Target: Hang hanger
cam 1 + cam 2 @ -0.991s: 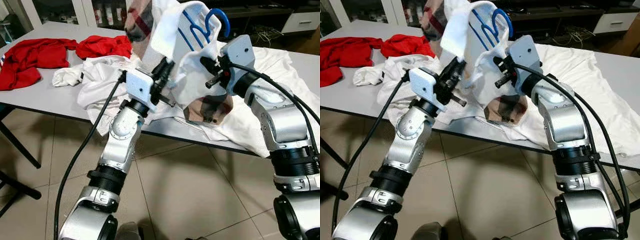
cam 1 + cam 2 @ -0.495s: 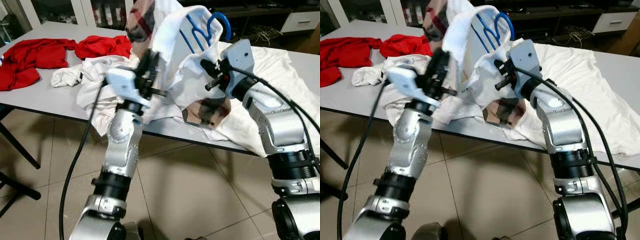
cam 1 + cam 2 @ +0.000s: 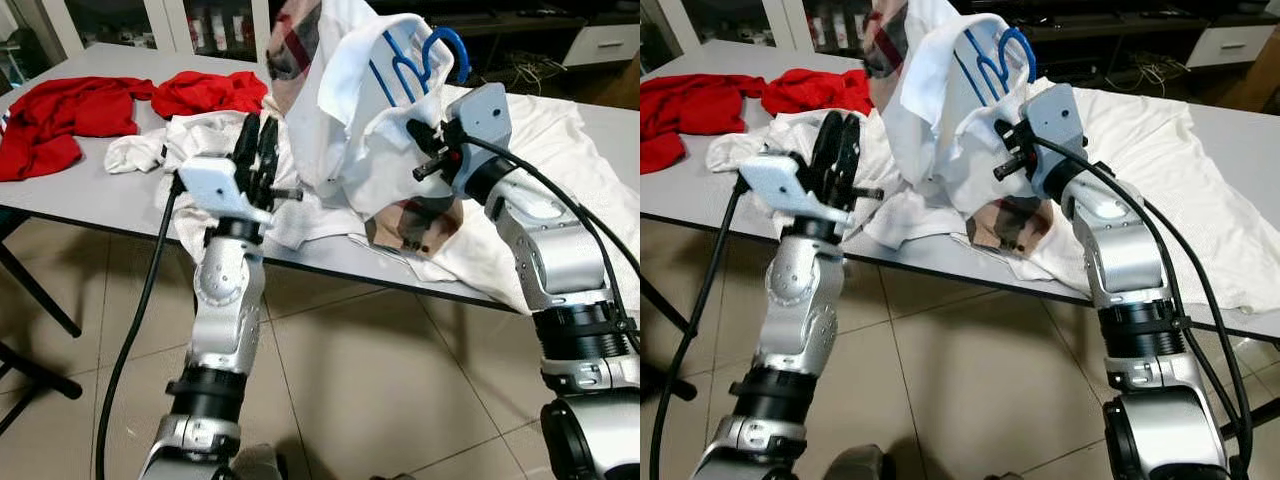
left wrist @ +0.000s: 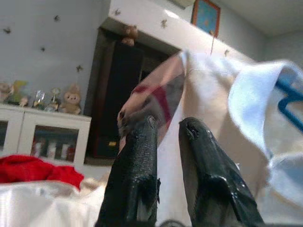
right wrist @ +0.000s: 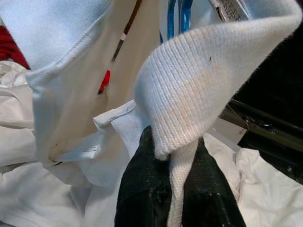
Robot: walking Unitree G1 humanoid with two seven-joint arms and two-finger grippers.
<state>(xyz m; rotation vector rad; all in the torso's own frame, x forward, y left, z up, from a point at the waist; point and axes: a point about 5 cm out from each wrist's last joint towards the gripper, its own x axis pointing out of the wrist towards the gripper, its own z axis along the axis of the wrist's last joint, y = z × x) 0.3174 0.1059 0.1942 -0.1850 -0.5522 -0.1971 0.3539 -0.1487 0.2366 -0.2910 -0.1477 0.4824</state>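
The hanger (image 3: 420, 62), a blue one, is already inside the white shirt (image 3: 350, 130) that I hold up over the grey table (image 3: 110, 205). In the left eye view its hook sticks out of the collar at the top, so I judge the threading done and the actual hanging still to come; I see no rail or hook to carry it to. My left gripper (image 3: 257, 152) stands upright just beside the shirt's near edge, apart from the cloth.

From the left wrist, its fingers (image 4: 137, 165) sit almost together with only a thin gap, and nothing lies between them; the raised shirt hangs beyond the tips.

From the right wrist, my right gripper (image 5: 182, 156) is clamped on a ribbed white band of the shirt, with the blue hanger wire just above the folded collar.
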